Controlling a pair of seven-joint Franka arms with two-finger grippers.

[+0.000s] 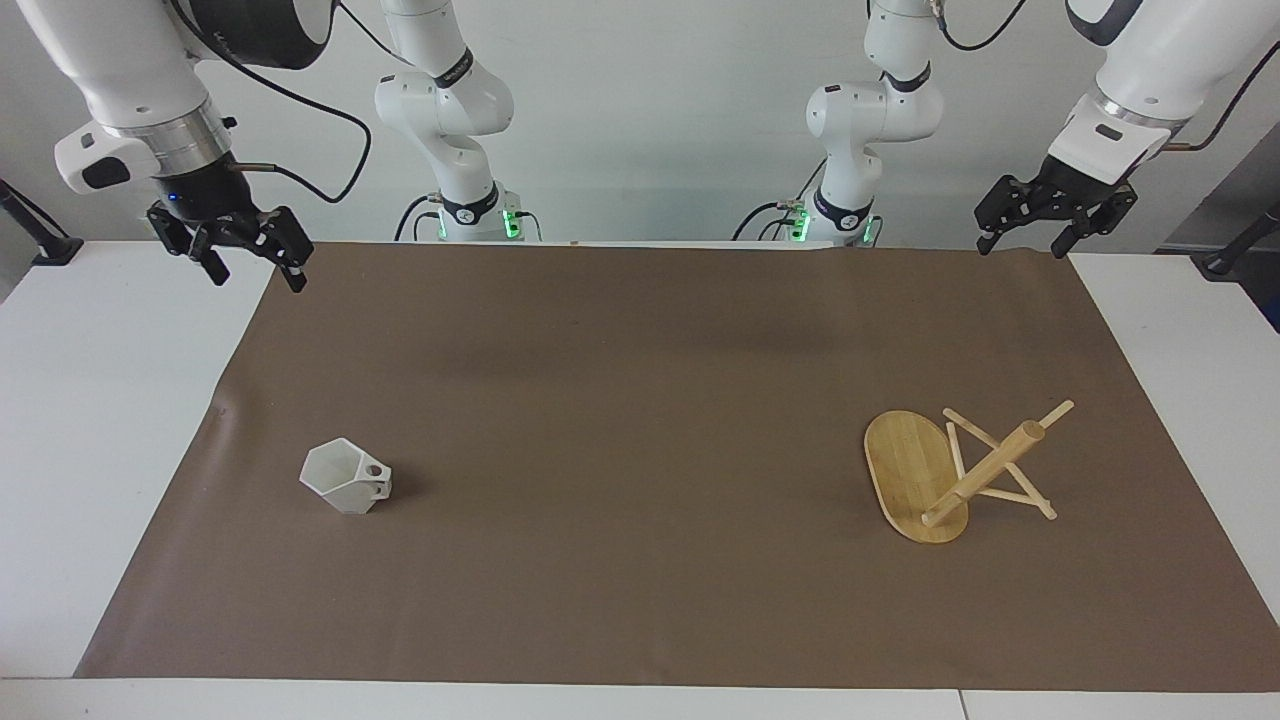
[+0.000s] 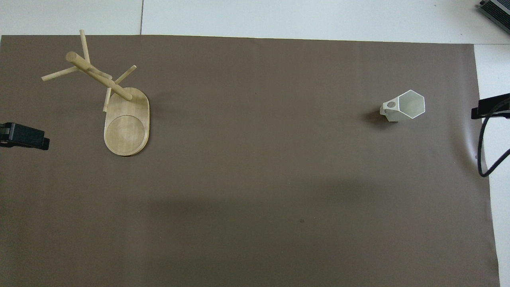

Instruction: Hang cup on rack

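The white faceted cup [image 1: 345,478] [image 2: 404,105] stands upright on the brown mat toward the right arm's end, its pierced handle turned toward the table's middle. The bamboo rack [image 1: 985,465] [image 2: 99,77] stands on its oval base [image 1: 905,465] [image 2: 126,129] toward the left arm's end, its pegs bare. My right gripper [image 1: 255,272] hangs open and holds nothing over the mat's right edge. My left gripper [image 1: 1022,245] hangs open with nothing in it over the mat's left edge. In the overhead view only a black fingertip [image 2: 28,136] [image 2: 489,107] of each shows.
The brown mat [image 1: 640,400] covers most of the white table [image 1: 100,400]. A black cable [image 2: 484,159] loops down from the right arm at the mat's edge. A dark device [image 2: 496,10] sits at the table's corner farthest from the robots.
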